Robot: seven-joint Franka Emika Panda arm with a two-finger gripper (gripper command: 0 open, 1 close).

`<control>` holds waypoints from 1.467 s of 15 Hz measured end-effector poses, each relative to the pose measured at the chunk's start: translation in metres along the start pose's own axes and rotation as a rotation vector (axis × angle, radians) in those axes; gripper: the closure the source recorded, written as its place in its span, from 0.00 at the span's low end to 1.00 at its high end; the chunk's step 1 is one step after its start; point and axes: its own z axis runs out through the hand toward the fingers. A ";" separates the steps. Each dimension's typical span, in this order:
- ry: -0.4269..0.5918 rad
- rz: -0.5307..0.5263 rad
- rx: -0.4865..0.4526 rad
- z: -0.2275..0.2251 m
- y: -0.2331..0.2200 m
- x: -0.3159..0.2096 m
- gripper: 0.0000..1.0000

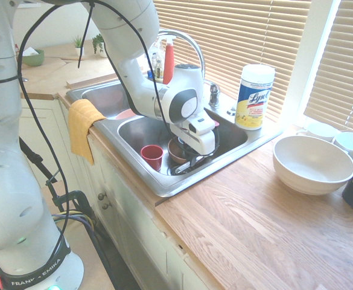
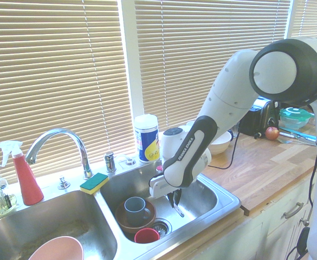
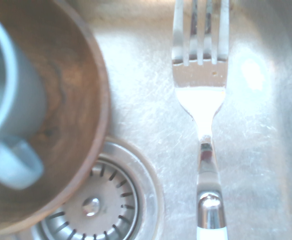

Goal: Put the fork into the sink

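Tool (image 2: pixel 174 205) first: I read it as clamped on the slim fork with silver tines and a white handle (image 3: pixel 201 95), jaws together around the handle, hanging low inside the right-hand basin of the double stainless steel sink (image 2: pixel 223 203) in the centre of the second exterior view. In the wrist view the fork runs up the right half of the frame, tines toward the top edge, over bare steel just beside the round drain strainer (image 3: pixel 93 205) at the bottom centre.

My worries from here are mostly about the neighbours. A brown wooden bowl (image 2: pixel 121 215) with a grey-blue mug (image 2: pixel 135 206) inside sits close on the lower left of the tool, and a small red cup (image 2: pixel 147 235) stands near the drain. If I drift toward them while lowering, I judge the tool body could nudge the bowl or tip the cup. Going down too far risks jamming the tines into the basin floor. I cannot tell how much gap remains beneath the fork. Releasing from height would make it bounce, possibly against the bowl.
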 end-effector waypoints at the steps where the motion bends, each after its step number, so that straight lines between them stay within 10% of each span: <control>1: -0.004 0.001 -0.009 0.010 0.001 0.000 1.00; 5: -0.019 0.003 -0.034 0.040 -0.001 -0.003 1.00; 6: -0.022 0.005 -0.039 0.044 -0.001 -0.004 0.00; 22: -0.026 0.022 -0.010 0.048 0.005 -0.008 0.00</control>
